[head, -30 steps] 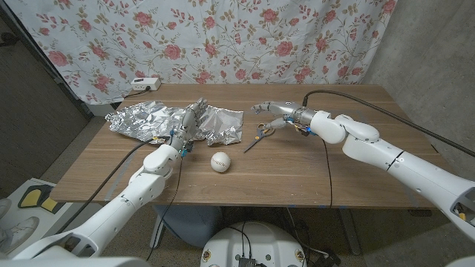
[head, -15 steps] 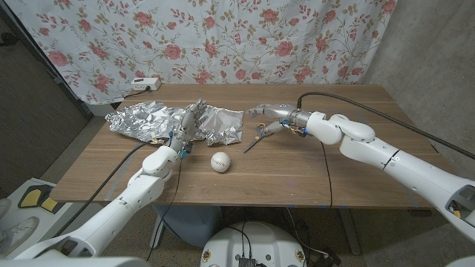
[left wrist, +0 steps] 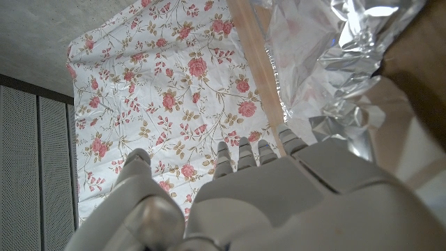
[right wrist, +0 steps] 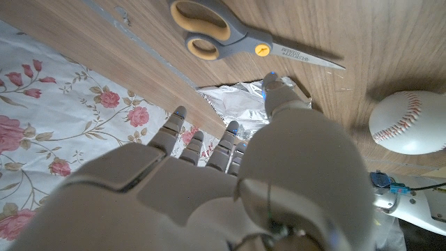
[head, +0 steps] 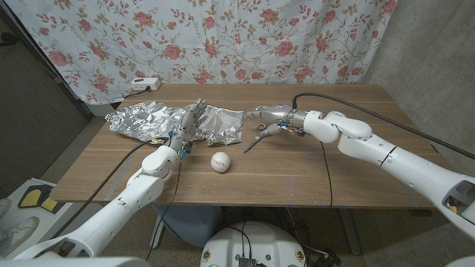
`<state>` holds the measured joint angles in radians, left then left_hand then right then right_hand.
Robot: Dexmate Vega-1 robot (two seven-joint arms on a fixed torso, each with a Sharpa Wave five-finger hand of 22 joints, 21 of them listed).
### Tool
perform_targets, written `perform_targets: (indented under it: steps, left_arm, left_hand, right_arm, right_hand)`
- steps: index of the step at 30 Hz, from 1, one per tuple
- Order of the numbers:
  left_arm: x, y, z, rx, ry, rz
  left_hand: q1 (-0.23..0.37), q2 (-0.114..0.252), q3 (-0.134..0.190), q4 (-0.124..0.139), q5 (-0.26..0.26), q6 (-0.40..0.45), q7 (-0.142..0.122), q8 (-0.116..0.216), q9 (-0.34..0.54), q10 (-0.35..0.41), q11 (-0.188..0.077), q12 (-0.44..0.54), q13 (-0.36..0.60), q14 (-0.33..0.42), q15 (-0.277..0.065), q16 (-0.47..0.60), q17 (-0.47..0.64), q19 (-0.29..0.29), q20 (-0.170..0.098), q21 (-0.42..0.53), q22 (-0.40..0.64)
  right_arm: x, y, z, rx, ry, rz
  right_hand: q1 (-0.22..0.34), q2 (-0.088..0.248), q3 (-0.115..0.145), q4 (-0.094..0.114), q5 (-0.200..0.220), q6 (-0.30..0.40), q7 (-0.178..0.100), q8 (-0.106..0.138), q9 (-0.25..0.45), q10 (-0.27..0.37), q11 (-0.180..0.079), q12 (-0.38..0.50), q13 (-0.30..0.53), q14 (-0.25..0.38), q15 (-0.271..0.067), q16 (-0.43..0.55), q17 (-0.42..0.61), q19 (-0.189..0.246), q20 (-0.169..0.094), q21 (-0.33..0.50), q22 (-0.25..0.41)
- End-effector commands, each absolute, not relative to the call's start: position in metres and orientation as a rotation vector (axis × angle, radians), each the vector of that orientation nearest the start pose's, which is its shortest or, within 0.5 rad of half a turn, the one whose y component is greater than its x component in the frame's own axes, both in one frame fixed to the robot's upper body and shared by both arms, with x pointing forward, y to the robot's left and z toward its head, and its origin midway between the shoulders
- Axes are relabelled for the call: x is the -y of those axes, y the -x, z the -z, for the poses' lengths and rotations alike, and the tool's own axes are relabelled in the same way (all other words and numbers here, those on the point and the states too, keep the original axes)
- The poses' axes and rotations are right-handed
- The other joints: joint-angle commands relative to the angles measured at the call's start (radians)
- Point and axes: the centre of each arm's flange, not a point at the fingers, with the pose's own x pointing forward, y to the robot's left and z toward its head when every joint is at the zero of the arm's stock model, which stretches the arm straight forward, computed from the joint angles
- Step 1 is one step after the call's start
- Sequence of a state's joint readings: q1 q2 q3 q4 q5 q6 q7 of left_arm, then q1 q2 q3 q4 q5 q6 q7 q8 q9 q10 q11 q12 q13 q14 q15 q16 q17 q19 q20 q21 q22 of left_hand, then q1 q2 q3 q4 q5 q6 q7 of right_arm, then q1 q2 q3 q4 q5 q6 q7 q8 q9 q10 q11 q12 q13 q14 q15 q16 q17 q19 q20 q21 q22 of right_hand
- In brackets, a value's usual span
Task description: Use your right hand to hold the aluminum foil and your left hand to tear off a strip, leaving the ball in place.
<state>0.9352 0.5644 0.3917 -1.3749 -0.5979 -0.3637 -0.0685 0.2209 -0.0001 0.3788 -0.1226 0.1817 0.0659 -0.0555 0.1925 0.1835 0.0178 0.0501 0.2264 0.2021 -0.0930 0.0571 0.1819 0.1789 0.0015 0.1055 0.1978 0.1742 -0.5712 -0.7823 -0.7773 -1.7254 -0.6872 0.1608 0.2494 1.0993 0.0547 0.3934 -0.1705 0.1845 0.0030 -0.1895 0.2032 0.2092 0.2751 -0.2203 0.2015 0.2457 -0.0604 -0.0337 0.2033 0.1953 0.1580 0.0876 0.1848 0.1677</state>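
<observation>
Aluminum foil sheet (head: 178, 122): crumpled, spread over table's (head: 312, 178) far left part, long axis parallel to far edge.
Right hand (head: 271, 117): fingers apart, holding nothing, above scissors (head: 260, 135); foil's right end just to its left, short reach.
Left hand (head: 191, 122): already over foil's middle, fingers extended; grip cannot be judged.
Baseball (head: 220, 162): nearer front edge, apart from foil.

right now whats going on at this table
A two-armed robot is setting up to tear aluminum foil. Its left hand is held over the crumpled sheet, while the right hand, fingers spread and holding nothing, reaches toward the foil's edge above the scissors. The ball sits untouched nearer the front edge.
</observation>
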Motion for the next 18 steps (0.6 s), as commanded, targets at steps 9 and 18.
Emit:
perform_targets:
  steps: [9,18]
  left_arm:
    - [-0.2782,-0.6260,0.0562,0.614,-0.061,0.282]
    - [-0.2775,-0.6276,0.0542,0.611,-0.060,0.282]
  left_hand:
    - [-0.010,-0.002,-0.004,0.003,-0.001,0.001,-0.002,0.000,0.005,0.003,0.002,0.000,0.004,-0.010,0.001,0.004,0.004,-0.006,0.004,-0.003,0.005]
    - [-0.011,-0.001,-0.005,0.003,0.000,0.003,-0.002,0.001,0.005,0.002,0.002,0.000,0.004,-0.011,0.001,0.004,0.004,-0.007,0.003,-0.003,0.005]
  right_arm:
    - [0.1231,-0.5916,-0.0151,0.803,1.936,-0.424]
    - [0.1236,-0.5930,-0.0113,0.811,1.979,-0.409]
  right_hand:
    - [0.034,0.006,0.005,0.004,-0.002,-0.071,0.016,-0.015,0.002,0.034,0.000,0.022,0.016,-0.018,-0.120,0.000,0.003,-0.013,-0.013,-0.002,0.000]
    - [0.052,0.021,0.010,0.005,-0.002,-0.112,0.014,-0.018,0.003,0.014,0.001,0.023,0.028,-0.031,-0.114,-0.001,0.005,-0.025,-0.032,-0.003,0.000]
